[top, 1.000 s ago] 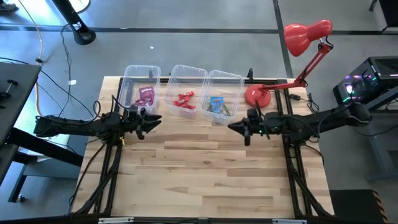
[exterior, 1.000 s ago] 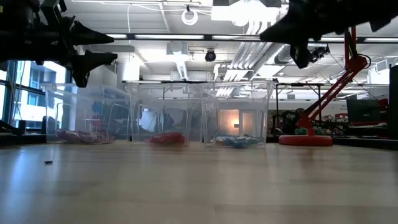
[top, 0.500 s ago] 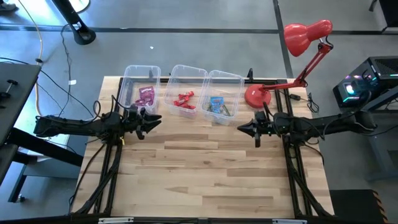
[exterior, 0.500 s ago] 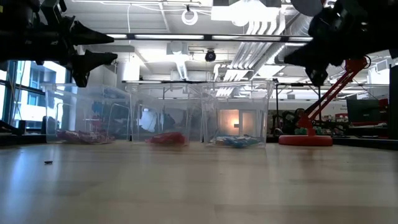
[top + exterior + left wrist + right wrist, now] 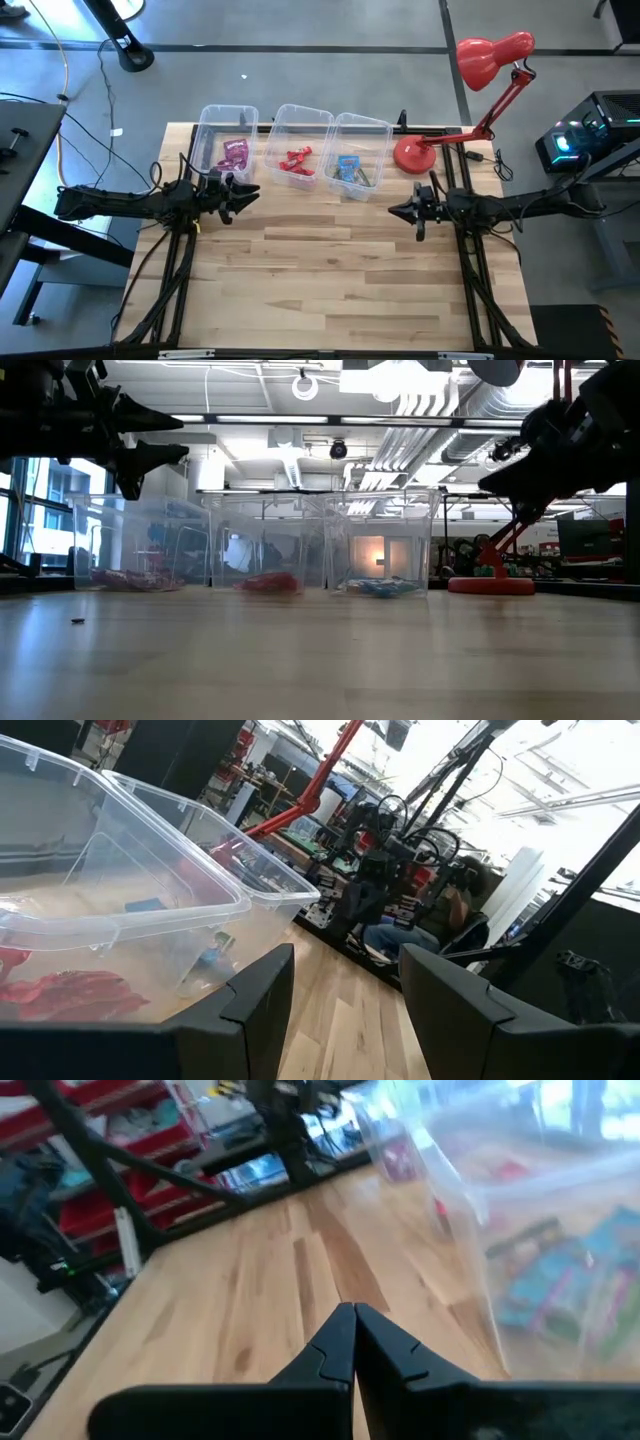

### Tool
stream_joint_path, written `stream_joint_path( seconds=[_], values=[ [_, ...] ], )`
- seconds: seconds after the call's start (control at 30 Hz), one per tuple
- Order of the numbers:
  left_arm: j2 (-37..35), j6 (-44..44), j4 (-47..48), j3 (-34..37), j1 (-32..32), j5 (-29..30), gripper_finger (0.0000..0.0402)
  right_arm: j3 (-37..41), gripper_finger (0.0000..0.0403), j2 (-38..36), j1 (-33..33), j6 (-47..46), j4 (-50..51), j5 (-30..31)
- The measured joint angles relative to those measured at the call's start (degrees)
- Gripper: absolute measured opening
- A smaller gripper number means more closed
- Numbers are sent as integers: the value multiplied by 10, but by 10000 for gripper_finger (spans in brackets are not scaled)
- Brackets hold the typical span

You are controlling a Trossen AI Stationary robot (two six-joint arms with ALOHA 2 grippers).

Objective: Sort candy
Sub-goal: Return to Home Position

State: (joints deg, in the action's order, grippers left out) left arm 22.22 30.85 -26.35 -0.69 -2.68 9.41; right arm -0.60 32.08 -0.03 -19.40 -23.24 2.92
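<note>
At the far edge of the pale wooden table, small shiny wrapped candy lies sorted in three clear plastic rectangular bins. Near them, the dark left gripper hangs spread and empty, the dark right gripper pinched together on nothing; a wide swing could knock a bin

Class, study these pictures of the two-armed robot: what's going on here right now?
The candy sorting looks finished. Three clear bins stand in a row at the far edge of the table: the left bin holds magenta candy, the middle bin red candy, the right bin blue candy. Neither arm holds anything: the left gripper hovers open by the left bin, the right gripper, shut, by the right bin.
</note>
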Motion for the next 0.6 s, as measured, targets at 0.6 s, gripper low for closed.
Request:
stream_joint_path(
  seconds=[0.6],
  values=[
    [-222,0,156,0,2,0,174,0,0,2,0,-88,108,13]
  ],
)
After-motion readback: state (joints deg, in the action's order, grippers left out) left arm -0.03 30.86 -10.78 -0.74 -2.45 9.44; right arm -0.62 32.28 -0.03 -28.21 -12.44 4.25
